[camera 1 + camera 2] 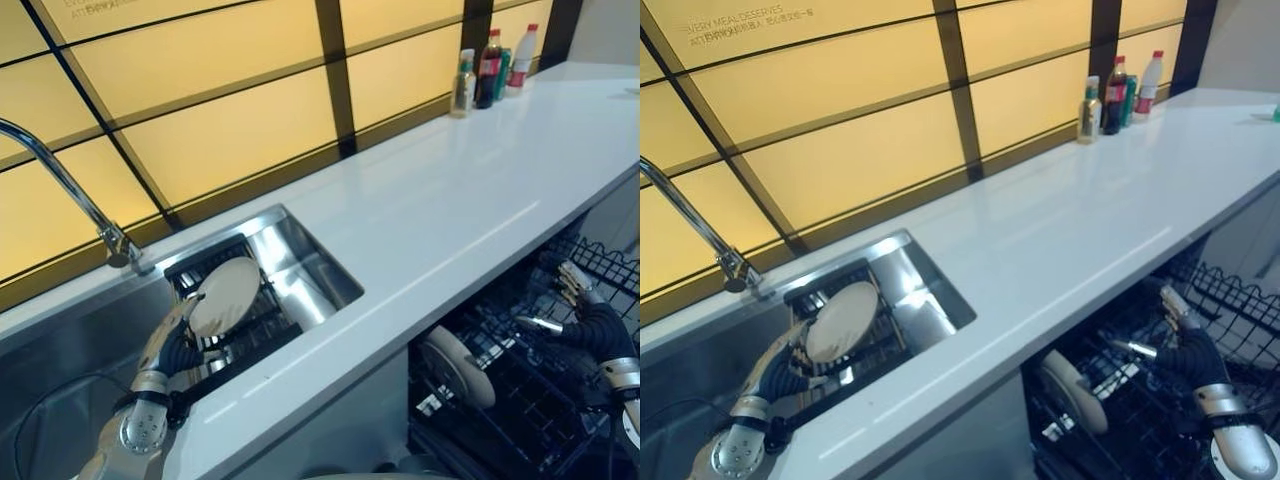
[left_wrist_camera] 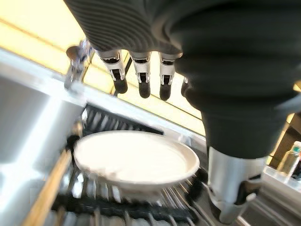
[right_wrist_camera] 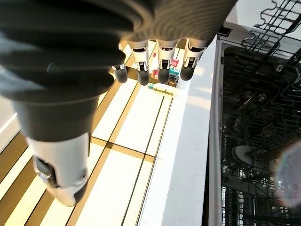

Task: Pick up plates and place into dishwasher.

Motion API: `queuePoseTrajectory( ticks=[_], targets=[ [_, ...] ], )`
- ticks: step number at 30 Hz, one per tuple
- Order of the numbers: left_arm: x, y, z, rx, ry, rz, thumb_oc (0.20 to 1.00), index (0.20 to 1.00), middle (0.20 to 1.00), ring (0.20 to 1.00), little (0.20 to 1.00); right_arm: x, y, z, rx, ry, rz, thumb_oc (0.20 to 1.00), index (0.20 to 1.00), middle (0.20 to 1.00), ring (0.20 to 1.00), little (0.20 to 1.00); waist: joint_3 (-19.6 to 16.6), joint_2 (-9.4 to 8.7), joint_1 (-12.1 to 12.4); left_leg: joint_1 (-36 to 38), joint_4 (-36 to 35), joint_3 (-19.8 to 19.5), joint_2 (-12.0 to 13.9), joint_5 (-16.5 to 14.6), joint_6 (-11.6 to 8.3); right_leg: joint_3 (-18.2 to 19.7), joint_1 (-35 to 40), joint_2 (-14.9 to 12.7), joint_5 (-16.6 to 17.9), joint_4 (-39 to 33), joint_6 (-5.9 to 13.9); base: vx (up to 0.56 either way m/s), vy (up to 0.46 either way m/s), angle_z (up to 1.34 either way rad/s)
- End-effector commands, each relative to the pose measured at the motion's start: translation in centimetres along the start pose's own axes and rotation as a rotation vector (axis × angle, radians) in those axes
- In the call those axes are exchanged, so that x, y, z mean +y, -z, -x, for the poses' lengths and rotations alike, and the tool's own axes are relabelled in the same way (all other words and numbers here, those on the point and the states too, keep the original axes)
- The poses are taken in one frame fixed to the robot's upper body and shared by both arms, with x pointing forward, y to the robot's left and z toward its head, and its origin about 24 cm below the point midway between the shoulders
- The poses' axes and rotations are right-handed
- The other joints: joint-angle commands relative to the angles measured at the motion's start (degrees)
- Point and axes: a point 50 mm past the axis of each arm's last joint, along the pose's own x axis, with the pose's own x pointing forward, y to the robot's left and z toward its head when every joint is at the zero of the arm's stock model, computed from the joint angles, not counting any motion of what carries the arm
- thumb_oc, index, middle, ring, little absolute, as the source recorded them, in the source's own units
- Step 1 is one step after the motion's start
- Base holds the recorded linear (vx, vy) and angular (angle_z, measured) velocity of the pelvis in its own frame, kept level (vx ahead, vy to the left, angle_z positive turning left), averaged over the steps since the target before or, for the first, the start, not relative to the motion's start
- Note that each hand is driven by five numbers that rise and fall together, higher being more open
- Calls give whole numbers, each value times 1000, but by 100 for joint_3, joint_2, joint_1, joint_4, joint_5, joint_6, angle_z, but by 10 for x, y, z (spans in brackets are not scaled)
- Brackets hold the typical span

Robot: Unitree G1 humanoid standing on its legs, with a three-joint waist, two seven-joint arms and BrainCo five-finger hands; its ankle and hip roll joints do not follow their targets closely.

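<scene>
1. Left eye view is showing the left hand (image 1: 178, 345) reaching into the sink (image 1: 290, 235) beside a cream plate (image 1: 226, 295), which is leaning on edge in the black sink rack (image 1: 255, 325).
2. Seen from the left wrist, its fingers (image 2: 142, 77) are hanging straight and spread above the plate (image 2: 136, 157), gripping nothing.
3. That plate is looking rigid, smooth, likely slippery and breakable; pinching its rim between thumb and fingers is probably the safest hold.
4. Below the white counter (image 1: 450, 215), the dishwasher rack (image 1: 520, 390) is standing pulled out, carrying one plate in the rack (image 1: 455, 365) upright.
5. The right hand (image 1: 585, 320) is hovering over that rack, fingers relaxed and empty.
6. Bottles (image 1: 490, 68) are standing at the counter's far end.
</scene>
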Motion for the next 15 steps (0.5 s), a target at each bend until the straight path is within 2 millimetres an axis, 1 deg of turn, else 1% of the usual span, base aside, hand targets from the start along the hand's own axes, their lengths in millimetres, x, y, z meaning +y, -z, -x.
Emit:
queuePoseTrajectory(
  ticks=[1, 10, 15],
  targets=[
    [18, 20, 2, 29, -73, -162, 1000, 1000, 1000, 1000, 1000, -6, -24, -7, -148, -12, 4, 1000, 1000, 1000, 1000, 1000, 24, -290, 136, -1039, 670, 37, -262, 291, -36, 40, 303, -122, 850, -1292, 789, 96, 34, -1],
    [-6, 41, 12, 115, -58, -256, 1000, 1000, 1000, 1000, 1000, 5, -13, -4, -107, -60, 3, 1000, 1000, 1000, 1000, 1000, -163, -368, 87, -968, 695, 104, -262, 308, -82, 26, 498, -170, 889, -1398, 837, 88, 24, -1],
    [-16, 43, 12, 111, -28, -268, 1000, 1000, 1000, 1000, 1000, 12, -6, -3, -83, -77, 6, 1000, 1000, 1000, 1000, 1000, -283, -402, 76, -892, 682, 113, -274, 304, -82, 21, 614, -186, 913, -1469, 849, 68, 13, 1]
  ],
)
